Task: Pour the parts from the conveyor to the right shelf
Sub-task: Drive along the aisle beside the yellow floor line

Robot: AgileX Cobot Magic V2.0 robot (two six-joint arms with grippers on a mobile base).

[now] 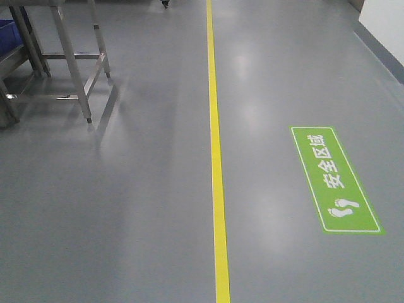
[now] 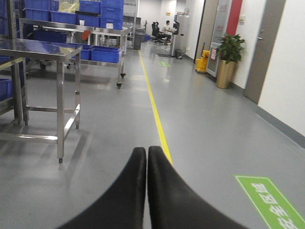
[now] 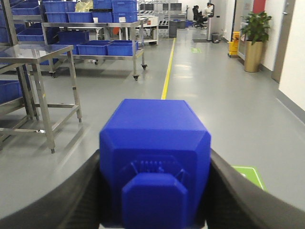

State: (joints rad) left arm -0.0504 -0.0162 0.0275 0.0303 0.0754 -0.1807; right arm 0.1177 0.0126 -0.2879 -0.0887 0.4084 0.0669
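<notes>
Right tool [image 3: 155, 191] pinches the blue part [image 3: 155, 138] between its two black fingers [image 3: 62, 200], one finger against each side face. The blue part fills the centre and lower half of the right wrist frame, and its short stud [image 3: 151, 198] faces the camera. Left tool [image 2: 146, 153] holds nothing. Its black fingers [image 2: 124, 191] are pressed together, tips touching, at the lower centre of the left wrist frame.

Both tools hang over a glossy grey floor [image 1: 126, 221]. A yellow line [image 1: 216, 158] runs from the top to the bottom of the front frame, slightly right of centre. A green floor sign [image 1: 334, 180] with white characters and footprints lies to the right of the line, apart from it.

A steel tabletop [image 2: 33, 47] on four legs occupies the left of the left wrist frame. Behind it, in the upper left, steel racks [image 3: 102, 23] carry blue bins [image 3: 107, 47]. A potted plant [image 3: 255, 33] stands by the wall in the upper right. A seated person [image 2: 167, 27] is visible at the far end of the aisle, too small for detail.
</notes>
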